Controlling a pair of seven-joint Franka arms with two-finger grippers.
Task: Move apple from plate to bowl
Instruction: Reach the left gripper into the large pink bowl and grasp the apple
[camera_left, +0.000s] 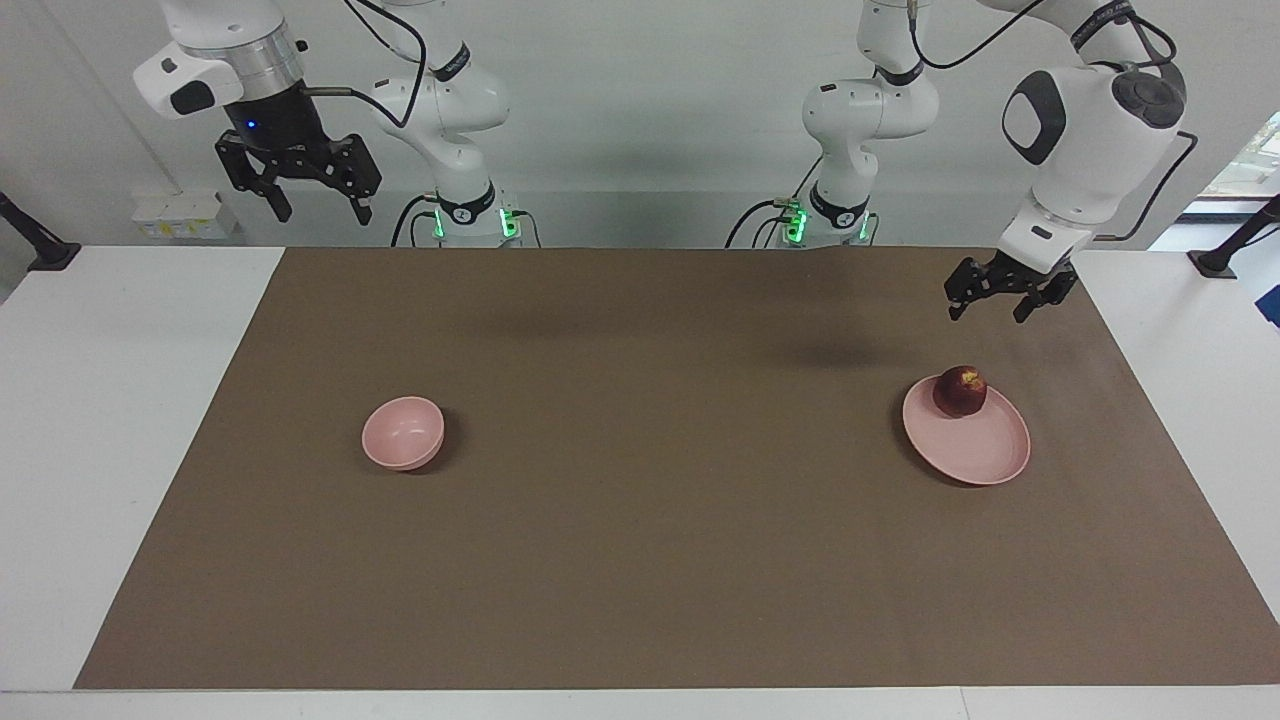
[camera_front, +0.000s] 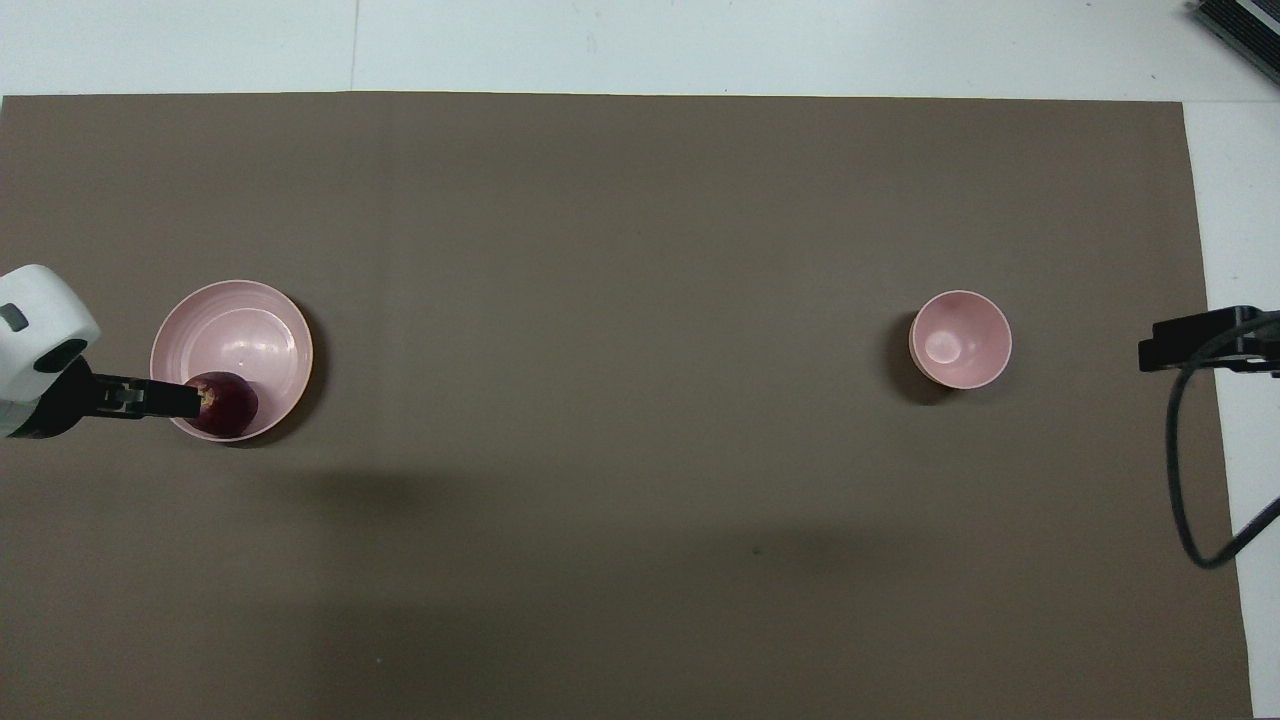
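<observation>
The dark red apple lies on the pale pink plate, at the plate's edge nearer to the robots, toward the left arm's end of the table. It shows in the overhead view too, apple on plate. My left gripper is open and empty, in the air over the plate's rim by the apple, clear of it; it also shows in the overhead view. The small pink bowl stands empty toward the right arm's end, also seen from overhead. My right gripper is open and empty, and waits high over the table's edge.
A brown mat covers most of the white table; plate and bowl stand on it. A black cable loops from the right arm at the mat's end.
</observation>
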